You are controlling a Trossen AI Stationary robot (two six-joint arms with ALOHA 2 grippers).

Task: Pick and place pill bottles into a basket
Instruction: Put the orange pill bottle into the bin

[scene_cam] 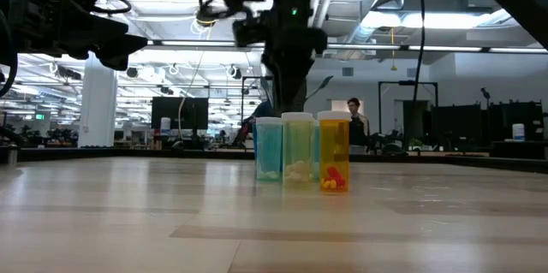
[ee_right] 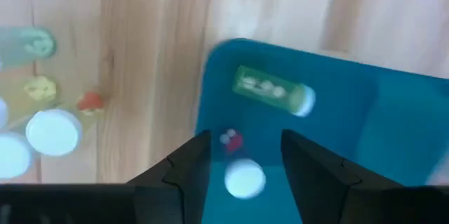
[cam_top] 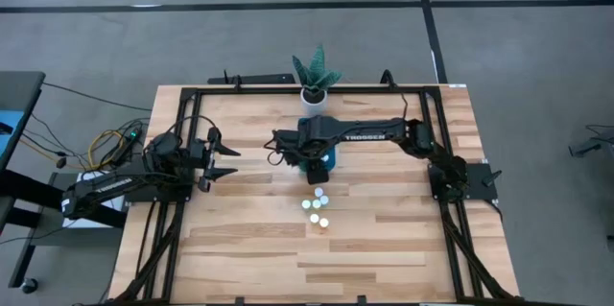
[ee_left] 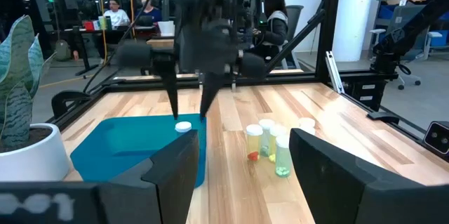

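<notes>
Centre frame, high view: right end effector (cam_top: 309,160) over basket (cam_top: 329,161), fingers spread, gripping nothing; white-capped pill bottle (ee_right: 245,180) between fingertips, inside basket.

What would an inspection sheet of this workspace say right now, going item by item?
Surface: wooden table, bare at the front.
Job's things: teal basket holds two pill bottles, a green one lying down and one upright; six more pill bottles stand outside.
Clutter: potted plant at the back edge.
Grippers: right gripper open above the basket; left gripper open, waiting at left.
Cables: bundle off the left edge.
Surroundings: people at desks.
</notes>
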